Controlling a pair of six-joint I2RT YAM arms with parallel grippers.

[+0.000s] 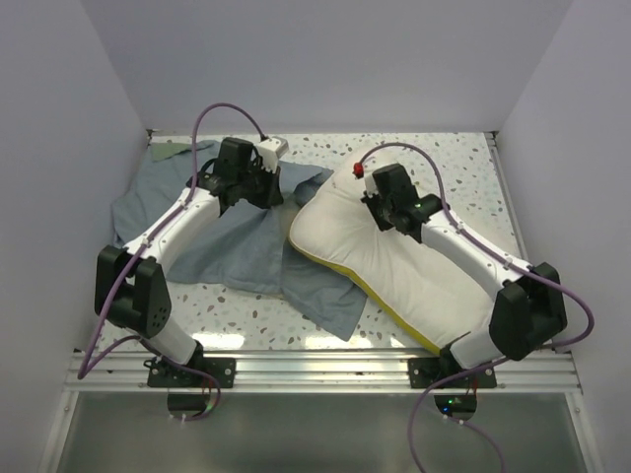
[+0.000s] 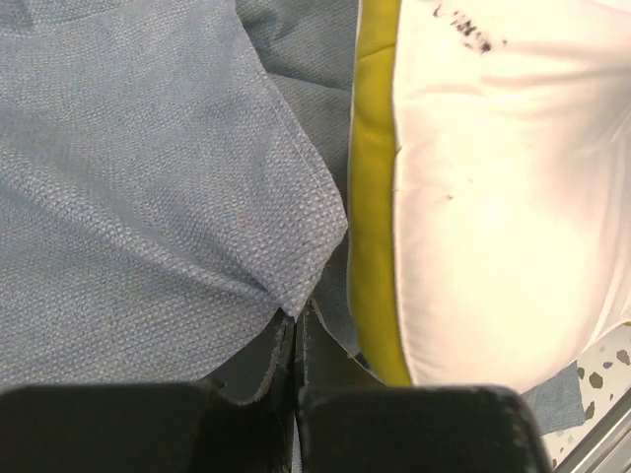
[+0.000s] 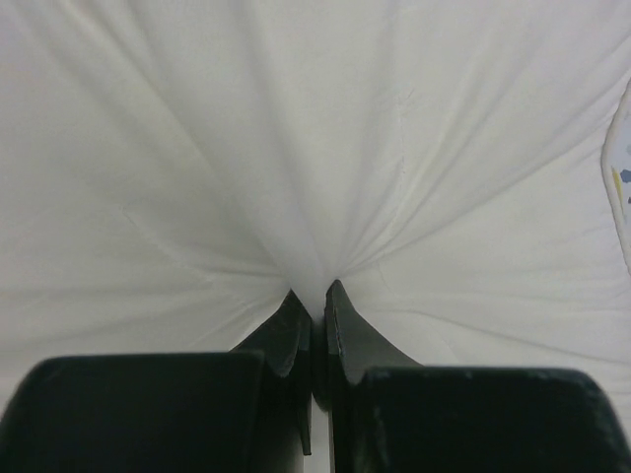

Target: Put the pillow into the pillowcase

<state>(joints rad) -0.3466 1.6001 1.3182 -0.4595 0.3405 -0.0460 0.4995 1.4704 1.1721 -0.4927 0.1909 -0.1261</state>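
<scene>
The cream-white pillow (image 1: 394,266) with its yellow edge (image 1: 345,266) lies at the right of the table, one corner resting over the grey-blue pillowcase (image 1: 237,251). My right gripper (image 1: 386,212) is shut on a pinch of the pillow's white top (image 3: 315,197), which puckers into folds at the fingertips (image 3: 314,296). My left gripper (image 1: 246,192) is shut on the hemmed edge of the pillowcase (image 2: 197,197), holding a corner of it (image 2: 296,313) beside the pillow's yellow side (image 2: 373,197).
The speckled tabletop (image 1: 444,158) is boxed in by white walls at the back and both sides. An olive patch of cloth (image 1: 173,151) shows at the back left. A metal rail (image 1: 315,367) runs along the near edge by the arm bases.
</scene>
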